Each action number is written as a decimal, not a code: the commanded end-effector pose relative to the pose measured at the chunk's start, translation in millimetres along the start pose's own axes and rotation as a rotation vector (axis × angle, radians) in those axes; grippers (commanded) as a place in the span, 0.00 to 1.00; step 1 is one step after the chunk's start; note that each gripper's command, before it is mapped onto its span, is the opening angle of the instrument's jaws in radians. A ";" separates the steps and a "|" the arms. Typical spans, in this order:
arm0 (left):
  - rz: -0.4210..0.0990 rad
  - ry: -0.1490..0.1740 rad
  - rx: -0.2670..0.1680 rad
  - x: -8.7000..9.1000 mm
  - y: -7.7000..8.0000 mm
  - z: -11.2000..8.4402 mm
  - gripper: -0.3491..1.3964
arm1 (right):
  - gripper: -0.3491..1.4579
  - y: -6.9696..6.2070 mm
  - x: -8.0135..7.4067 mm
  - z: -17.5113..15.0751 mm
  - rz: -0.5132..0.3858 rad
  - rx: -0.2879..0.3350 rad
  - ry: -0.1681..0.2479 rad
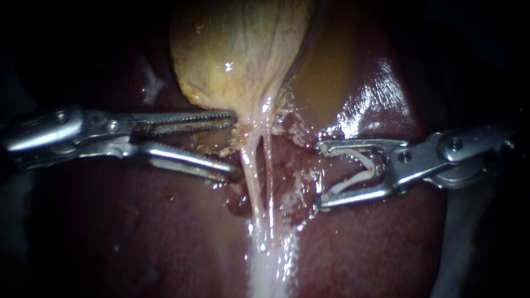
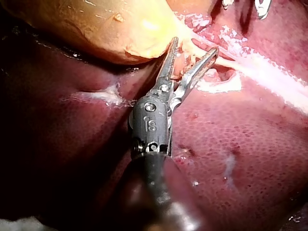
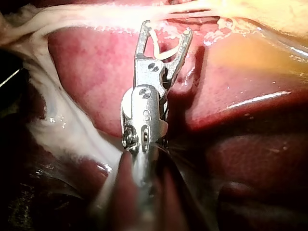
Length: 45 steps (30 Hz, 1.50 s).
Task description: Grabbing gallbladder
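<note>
Holds the left instrument (image 1: 236, 146) with jaws spread wide and empty, upper jaw against or just beside the narrow lower end of the gallbladder (image 1: 237, 49), lower jaw further below it, by the pale tubes (image 1: 256, 182). Parks the right instrument (image 1: 321, 174) near, below the gallbladder on the tubes' other side, jaws apart yet cradling a white clip (image 1: 359, 177) that seems to touch both. Shows dark liver (image 1: 138, 237) all round the gallbladder. Looks roughly halfway: lined up at the gallbladder, nothing gripped yet; closing on its lower end left to do
</note>
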 end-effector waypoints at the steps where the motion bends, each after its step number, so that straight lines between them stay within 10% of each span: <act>1: -0.002 -0.001 0.000 -0.1 -0.3 0.2 0.41 | 0.47 0.0 0.0 0.0 0.000 0.000 0.000; 11: -0.024 0.002 0.023 -0.8 -1.7 0.5 0.30 | 0.47 0.0 0.0 0.0 0.000 0.000 0.000; 17: -0.070 -0.010 0.031 -1.1 -1.8 0.3 0.00 | 0.47 0.0 0.0 0.0 0.000 0.000 0.000; 45: -0.126 -0.076 -0.030 0.7 1.1 -5.0 0.00 | 0.47 0.0 0.0 0.0 0.000 0.000 0.000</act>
